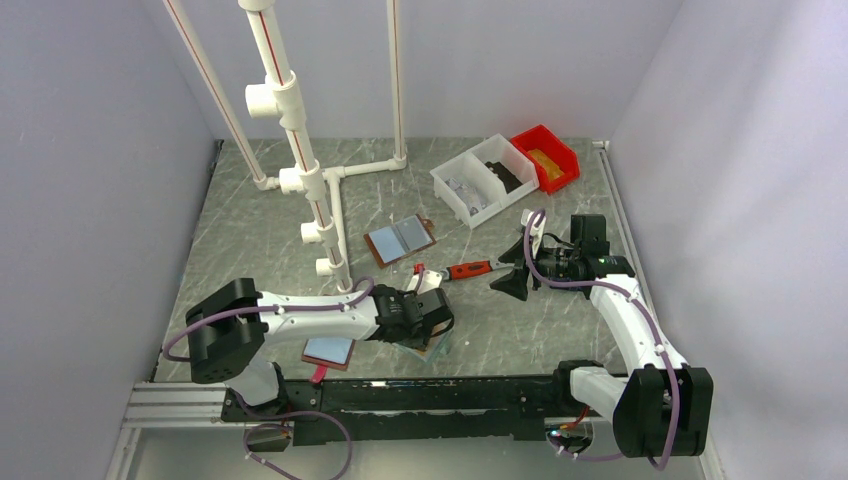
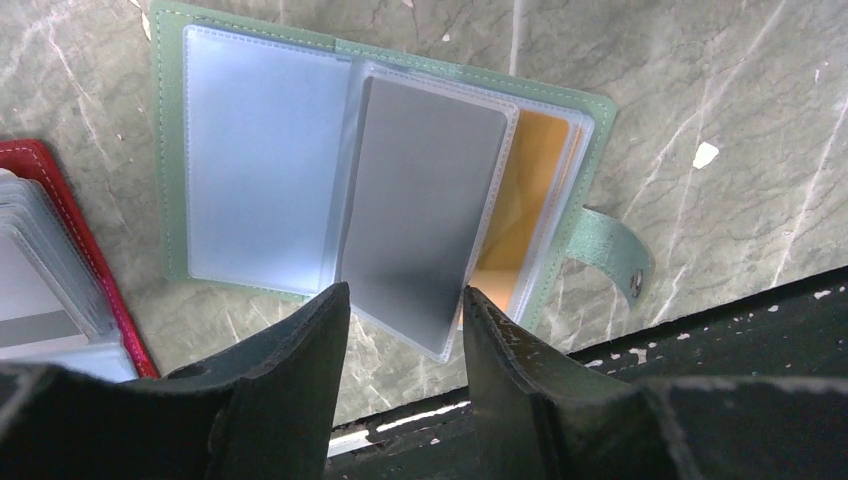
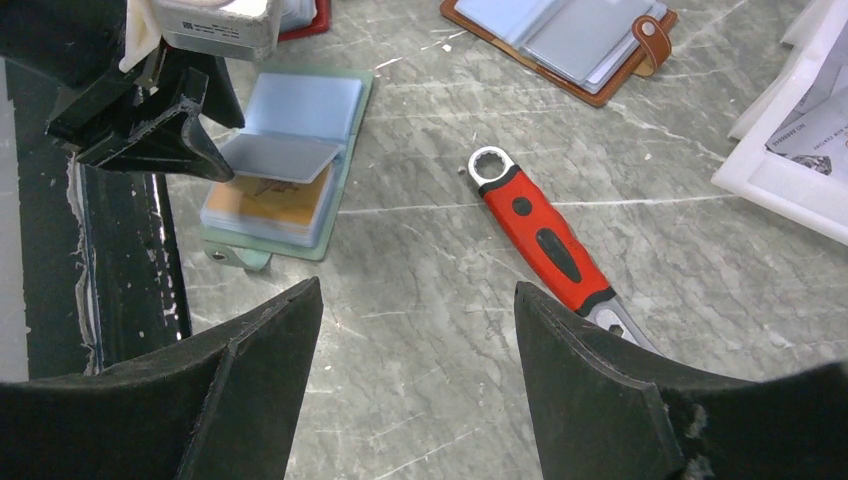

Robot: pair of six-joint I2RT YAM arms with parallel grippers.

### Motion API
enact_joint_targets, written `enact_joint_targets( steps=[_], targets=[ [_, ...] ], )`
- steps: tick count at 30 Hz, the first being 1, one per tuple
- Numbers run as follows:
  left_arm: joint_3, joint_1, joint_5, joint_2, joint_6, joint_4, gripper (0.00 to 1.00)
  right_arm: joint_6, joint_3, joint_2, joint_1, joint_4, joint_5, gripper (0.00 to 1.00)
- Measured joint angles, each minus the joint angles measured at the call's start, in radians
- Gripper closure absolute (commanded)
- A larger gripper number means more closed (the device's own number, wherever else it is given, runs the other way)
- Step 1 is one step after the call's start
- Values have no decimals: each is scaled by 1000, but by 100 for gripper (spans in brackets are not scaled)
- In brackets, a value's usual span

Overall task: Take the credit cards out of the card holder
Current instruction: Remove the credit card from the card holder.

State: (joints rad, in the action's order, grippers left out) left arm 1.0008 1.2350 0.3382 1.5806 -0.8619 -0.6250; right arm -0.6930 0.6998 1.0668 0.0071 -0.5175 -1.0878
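The mint-green card holder (image 2: pixel 170 160) lies open on the worktop (image 3: pixel 420 250), just beside the black front rail (image 2: pixel 700 330). A grey card (image 2: pixel 420 200) in a clear sleeve stands raised from its spine, and a tan card (image 2: pixel 520 190) sits in the sleeve beneath. The left pincer (image 2: pixel 405 292) brackets the grey sleeve's free edge, jaws half apart. Whether they clamp it I cannot tell. The label (image 3: pixel 215 20) on that wrist has print too small to read. The right pincer (image 3: pixel 418 288) hangs wide apart and empty near a red-handled wrench (image 3: pixel 540 235).

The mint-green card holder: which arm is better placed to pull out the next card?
Left. The left gripper is at the open card holder, fingers on either side of a raised sleeve holding a grey card. The right gripper hangs apart, open and empty, above the table near the red-handled wrench.
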Motion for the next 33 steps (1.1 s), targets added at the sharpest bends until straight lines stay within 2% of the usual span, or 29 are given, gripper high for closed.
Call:
enact_joint_targets(
  steps=[14, 18, 33],
  targets=[
    [0, -10, 1, -14, 3, -6, 57, -5, 0, 0, 0, -5, 0, 27],
    [0, -14, 1, -19, 3, -8, 64, -5, 0, 0, 0, -5, -1, 27],
    [0, -55, 4, -23, 16, -16, 67, -7, 0, 0, 0, -5, -14, 27]
  ],
)
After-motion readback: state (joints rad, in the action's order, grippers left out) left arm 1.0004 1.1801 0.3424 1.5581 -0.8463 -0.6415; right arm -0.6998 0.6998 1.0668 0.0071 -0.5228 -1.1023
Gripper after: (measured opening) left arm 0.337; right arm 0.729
